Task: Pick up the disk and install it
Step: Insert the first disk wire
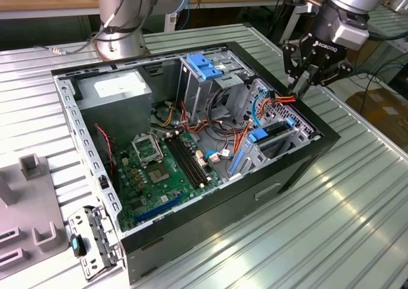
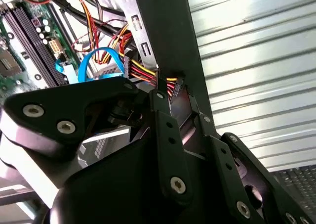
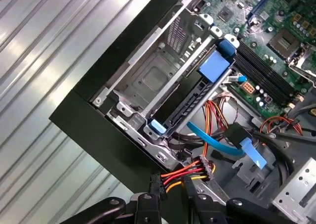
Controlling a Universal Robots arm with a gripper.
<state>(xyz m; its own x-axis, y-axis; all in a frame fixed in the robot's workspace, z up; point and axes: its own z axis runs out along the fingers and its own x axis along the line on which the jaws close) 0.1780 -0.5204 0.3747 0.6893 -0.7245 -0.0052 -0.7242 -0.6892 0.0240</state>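
The disk (image 1: pixel 278 131) sits on edge inside the drive cage at the open computer case's (image 1: pixel 210 222) corner on the exterior view's right, with blue rails and tabs along it. In the first wrist view the disk (image 3: pixel 190 103) shows as a dark slab between a blue tab and a light-blue end clip. My gripper (image 1: pixel 299 85) hangs just above that corner, fingers part open at the red, yellow and orange power cable (image 1: pixel 285 99). In both wrist views the cable's black plug (image 3: pixel 205 167) (image 2: pixel 175 84) lies right at the fingertips (image 3: pixel 148 199).
A grey power supply box (image 1: pixel 118 91) and a metal cage with a blue top latch (image 1: pixel 204 66) stand at the case's back. The motherboard (image 1: pixel 156 168) covers the floor. A blue data cable (image 3: pixel 212 140) loops near the disk. A loose metal bracket (image 1: pixel 92 238) lies outside the case.
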